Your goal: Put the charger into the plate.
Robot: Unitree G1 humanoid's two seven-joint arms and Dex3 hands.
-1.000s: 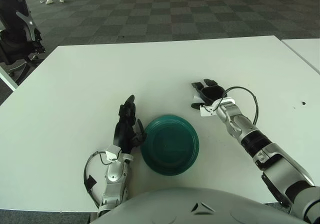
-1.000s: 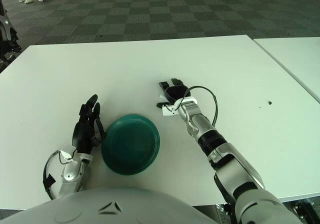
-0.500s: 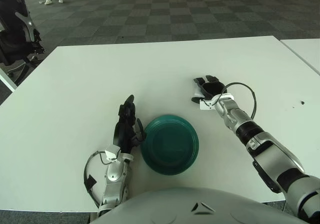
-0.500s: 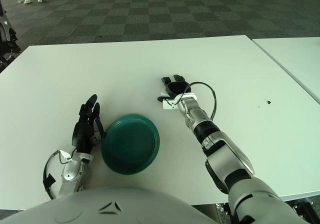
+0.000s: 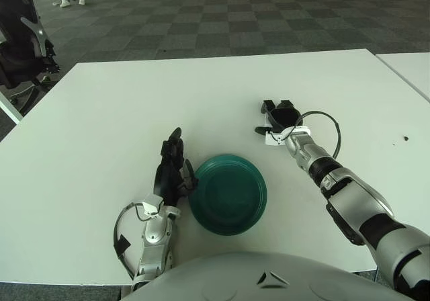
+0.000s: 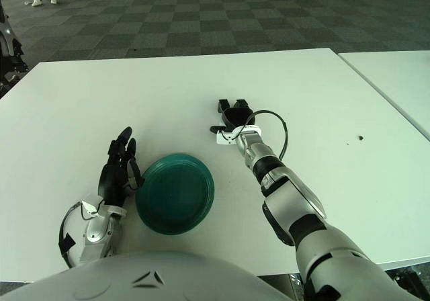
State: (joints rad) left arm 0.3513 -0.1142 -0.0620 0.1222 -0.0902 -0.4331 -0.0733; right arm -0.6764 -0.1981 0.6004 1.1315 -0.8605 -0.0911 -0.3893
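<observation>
The right hand (image 5: 279, 115) is reaching across the white surface (image 5: 121, 106), well beyond the round dark-green plastic plate (image 5: 228, 193). Its dark fingers (image 5: 267, 106) are curling over something small, but the charger itself is not showing clearly; only a small white block (image 5: 272, 138) is peeking out at the wrist side, which may be a tag. Whether the fingers are gripping anything I cannot tell. A charger is likely being light, rigid and smooth, so pinching its flat sides should be holding best. The left hand (image 5: 172, 170) is lying just left of the plate, fingers relaxed and empty.
</observation>
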